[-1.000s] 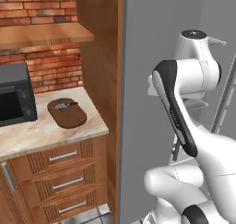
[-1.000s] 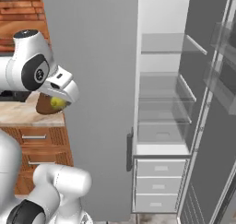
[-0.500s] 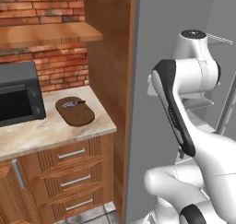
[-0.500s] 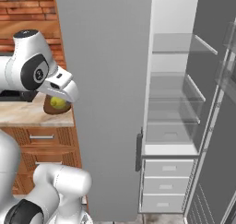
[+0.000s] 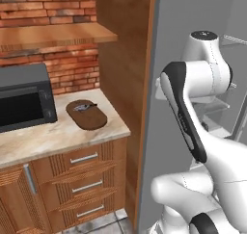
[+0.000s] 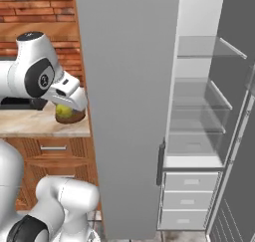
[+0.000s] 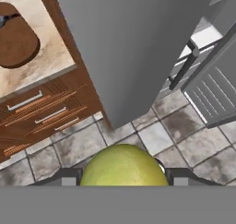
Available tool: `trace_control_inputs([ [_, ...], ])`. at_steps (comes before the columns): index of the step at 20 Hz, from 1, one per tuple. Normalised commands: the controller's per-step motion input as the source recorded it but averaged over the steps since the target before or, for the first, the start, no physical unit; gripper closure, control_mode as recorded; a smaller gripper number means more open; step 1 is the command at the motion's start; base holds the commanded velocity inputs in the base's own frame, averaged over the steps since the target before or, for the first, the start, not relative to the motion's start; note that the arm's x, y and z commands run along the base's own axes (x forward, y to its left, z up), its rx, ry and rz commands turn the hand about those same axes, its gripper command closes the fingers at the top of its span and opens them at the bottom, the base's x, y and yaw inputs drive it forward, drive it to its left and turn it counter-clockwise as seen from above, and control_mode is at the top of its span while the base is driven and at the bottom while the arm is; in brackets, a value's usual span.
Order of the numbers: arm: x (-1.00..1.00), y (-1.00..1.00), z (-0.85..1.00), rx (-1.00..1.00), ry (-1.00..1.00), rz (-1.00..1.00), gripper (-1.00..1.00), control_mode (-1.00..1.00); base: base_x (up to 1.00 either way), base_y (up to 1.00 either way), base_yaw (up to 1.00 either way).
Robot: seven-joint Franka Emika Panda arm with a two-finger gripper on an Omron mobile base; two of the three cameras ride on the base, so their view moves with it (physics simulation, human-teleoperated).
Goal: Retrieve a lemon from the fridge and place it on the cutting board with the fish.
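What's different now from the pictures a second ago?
The whole view slid, so the robot's base drove, bringing the counter and the cutting board nearer the middle on the left side. Nothing was picked up or dropped. The tool still holds the lemon, the fish still lies on the board, and the fridge stays open.

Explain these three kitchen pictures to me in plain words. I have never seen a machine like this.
It is a white robot arm on a base that can drive, in a rendered kitchen. Two pictures come from cameras on the base, behind the arm to its left and right. The third looks along the gripper, which is closed on a yellow-green lemon. On the counter stand a black microwave and a dark brown cutting board with a small fish on it. The tall grey fridge has one door open, showing glass shelves.
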Motion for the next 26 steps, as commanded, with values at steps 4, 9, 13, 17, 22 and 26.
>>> trace_control_inputs([
  [4, 0.00, 0.00, 0.00, 0.00, 0.00, 0.00, 1.00, 1.00, 0.00, 0.67, 0.00],
  [9, 0.00, 0.00, 0.00, 0.00, 0.00, 0.00, 1.00, 1.00, 0.00, 0.69, 0.00],
  [13, 0.00, 0.00, 0.00, 0.00, 0.00, 0.00, 1.00, 1.00, 0.13, 0.51, 0.00],
  [17, 0.00, 0.00, 0.00, 0.00, 0.00, 0.00, 1.00, 1.00, 0.26, 0.60, 0.00],
  [22, 0.00, 0.00, 0.00, 0.00, 0.00, 0.00, 1.00, 1.00, 0.40, 0.63, 0.00],
  [26, 0.00, 0.00, 0.00, 0.00, 0.00, 0.00, 1.00, 1.00, 0.52, 0.12, 0.00],
])
